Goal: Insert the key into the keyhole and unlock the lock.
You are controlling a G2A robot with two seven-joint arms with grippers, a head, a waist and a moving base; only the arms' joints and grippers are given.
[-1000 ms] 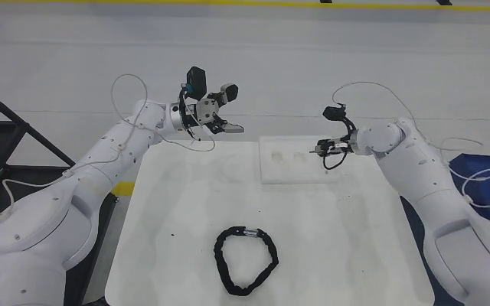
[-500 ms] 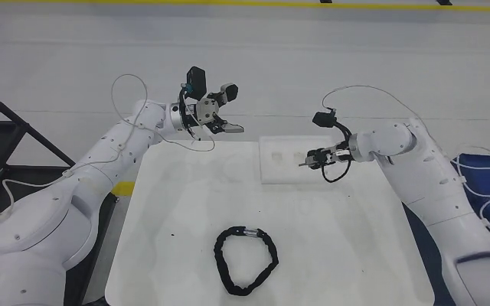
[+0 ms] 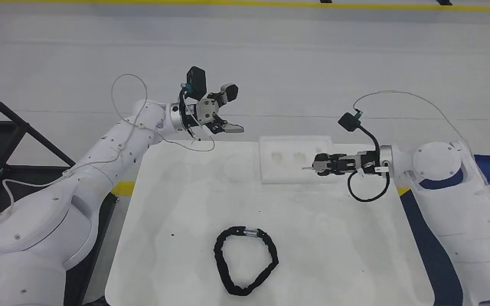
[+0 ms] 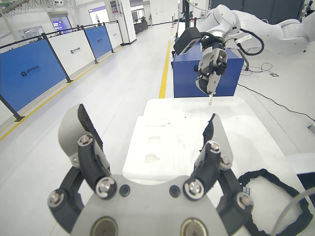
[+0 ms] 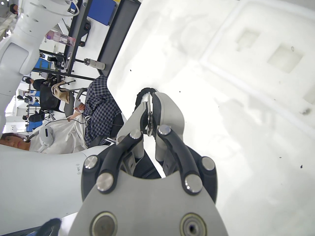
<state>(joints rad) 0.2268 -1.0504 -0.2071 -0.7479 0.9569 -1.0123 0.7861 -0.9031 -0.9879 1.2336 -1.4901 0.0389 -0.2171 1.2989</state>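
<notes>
Plainly, from its wrist, the right hand (image 5: pixel 149 99) clamps the key (image 5: pixel 149 117).

Key (image 5: pixel 149 117): small, silver metal, pinched flat between the fingers of the right gripper (image 5: pixel 149 99). Its thin blade sticks out past the fingertips, tip toward the table's left edge. It is held in the air over the far right part of the white table (image 3: pixel 176 229), touching nothing else.

Lock (image 3: pixel 219 260): chain lock in a black fabric sleeve, closed into a rough ring, with a short silver lock body at the far side of the ring. It lies flat near the middle of the table's near edge, well apart from the key.
</notes>
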